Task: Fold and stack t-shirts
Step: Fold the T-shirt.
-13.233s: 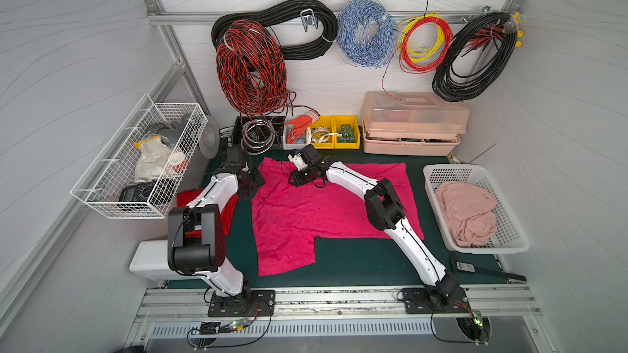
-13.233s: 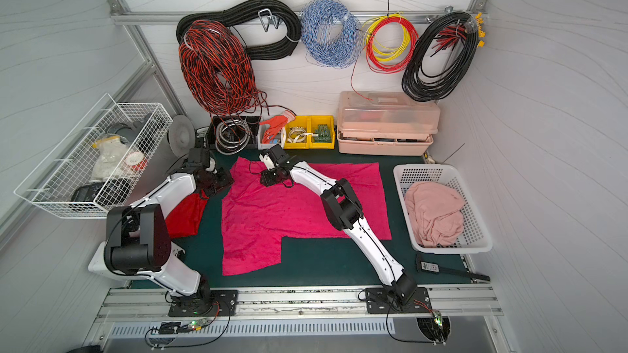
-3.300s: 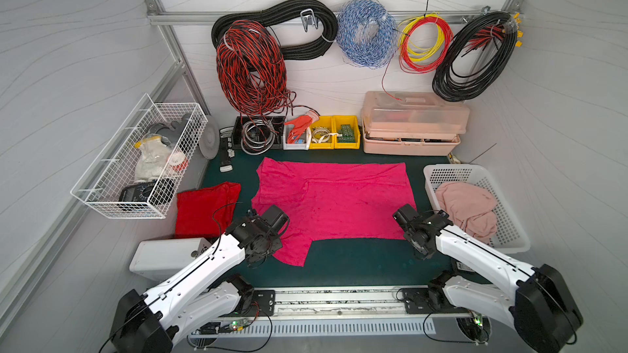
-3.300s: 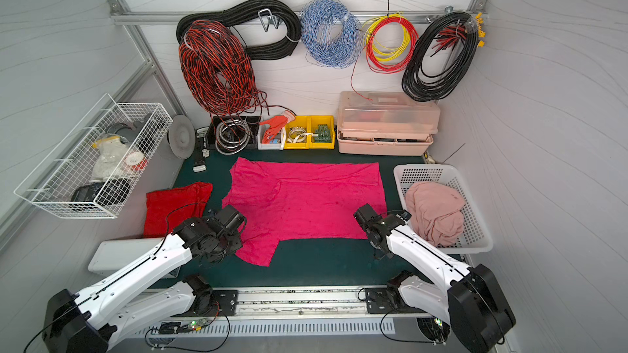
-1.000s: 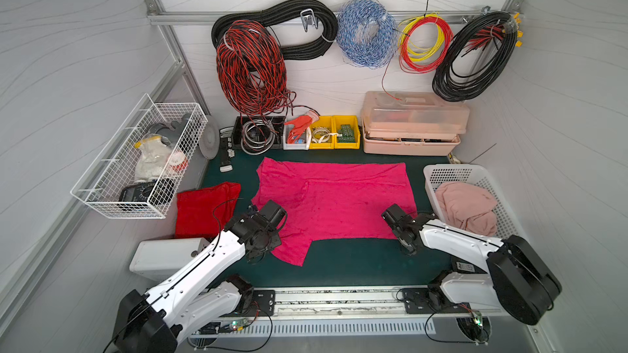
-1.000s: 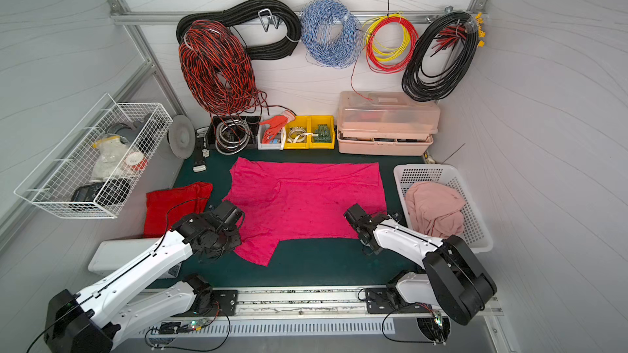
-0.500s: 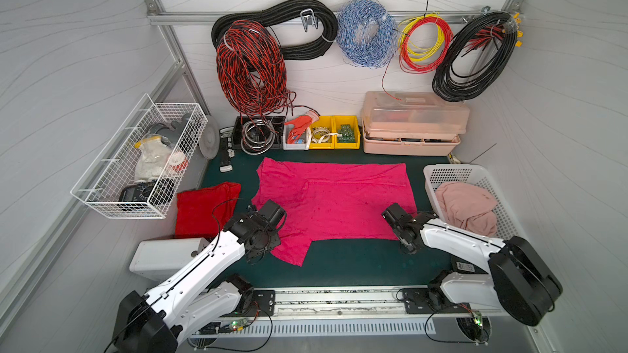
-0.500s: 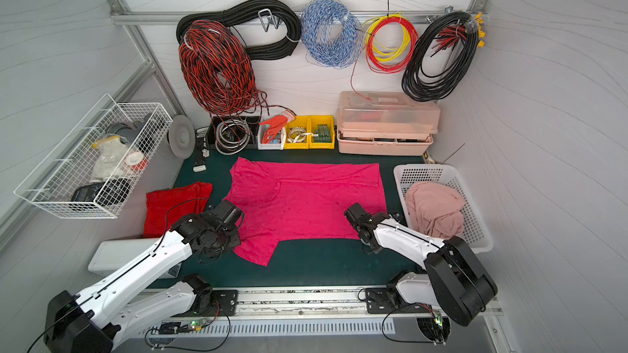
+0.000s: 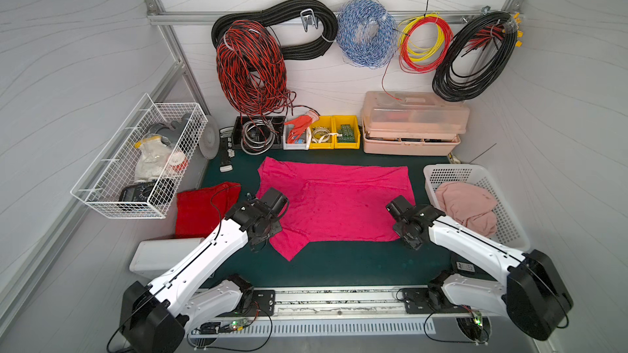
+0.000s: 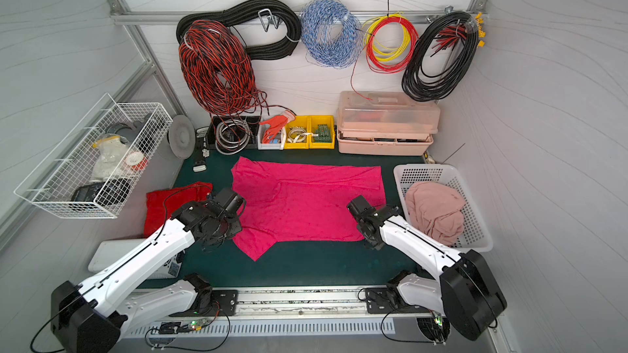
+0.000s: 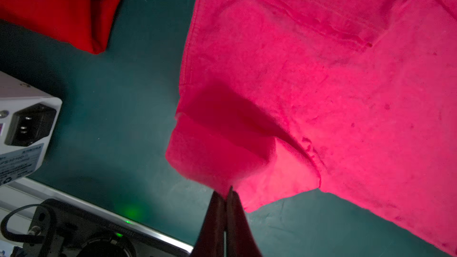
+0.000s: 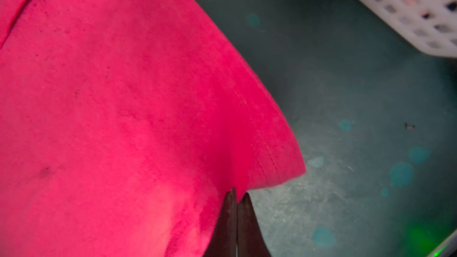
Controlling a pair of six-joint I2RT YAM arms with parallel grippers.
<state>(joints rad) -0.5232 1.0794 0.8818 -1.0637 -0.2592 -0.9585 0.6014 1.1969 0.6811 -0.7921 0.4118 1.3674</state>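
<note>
Item: magenta t-shirt [image 9: 334, 205], which lay spread flat mid-tabletop [image 9: 339, 266]; red t-shirt [image 9: 200, 212] lay at its 9 o'clock.
Grips: left gripper [image 11: 226, 194] pinched the sleeve edge at 8 o'clock; right gripper [image 12: 238, 195] pinched the hem corner at 4 o'clock.
Risk: such thin bites might slip on lifting, and uneven pulls would skew the fold.
Obscured: in both top views the wrists hid the fingertips; how many cloth layers were caught could not be told.

Soft cloth, matt bench [image 9: 339, 266]
The magenta t-shirt [image 9: 334, 205] is matt, faintly fuzzy cloth; the red t-shirt [image 9: 195, 213] is matt cloth too. The bench's green mat is dull and scuffed; the basket [image 9: 441, 172] is perforated white plastic.
</note>
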